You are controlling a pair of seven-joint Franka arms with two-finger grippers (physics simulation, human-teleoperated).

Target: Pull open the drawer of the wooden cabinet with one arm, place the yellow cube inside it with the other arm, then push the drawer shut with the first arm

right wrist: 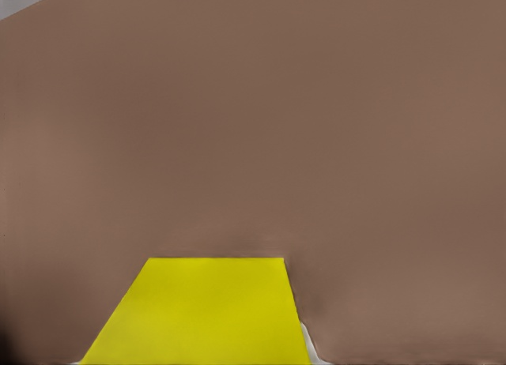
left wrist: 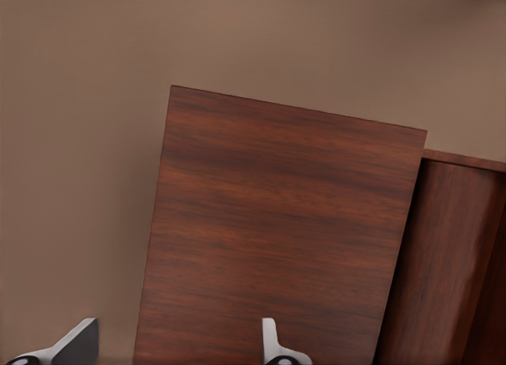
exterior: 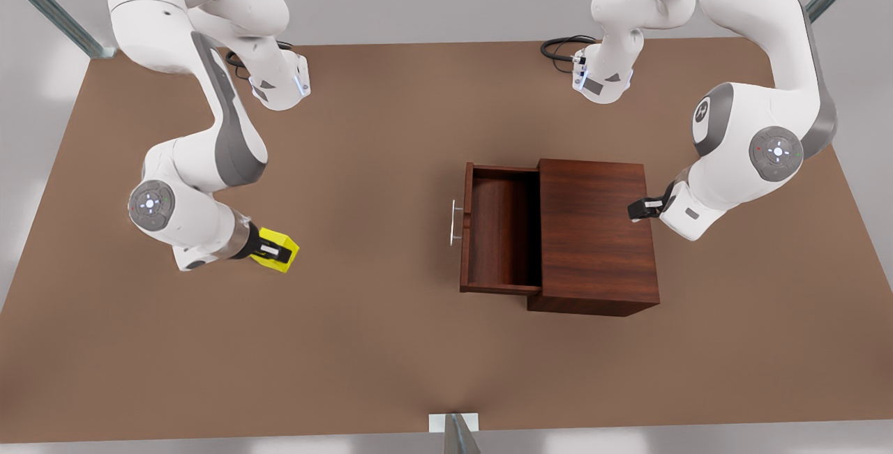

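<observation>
The wooden cabinet (exterior: 593,231) stands right of centre in the front view, its drawer (exterior: 499,231) pulled out toward the front view's left and empty, with the silver handle (exterior: 455,222) in front. My left gripper (exterior: 640,208) hovers open over the cabinet's right edge in the front view; in the left wrist view its fingers (left wrist: 79,341) stand wide apart above the cabinet top (left wrist: 277,238). At the front view's left, my right gripper (exterior: 275,252) is shut on the yellow cube (exterior: 286,239), low over the table. The cube (right wrist: 205,310) sits close under the right wrist camera.
The brown table (exterior: 363,342) spreads wide between the cube and the drawer. Both arm bases (exterior: 279,84) stand at the far edge with black cables (exterior: 561,46). Metal frame posts (exterior: 457,433) mark the near edge and corners.
</observation>
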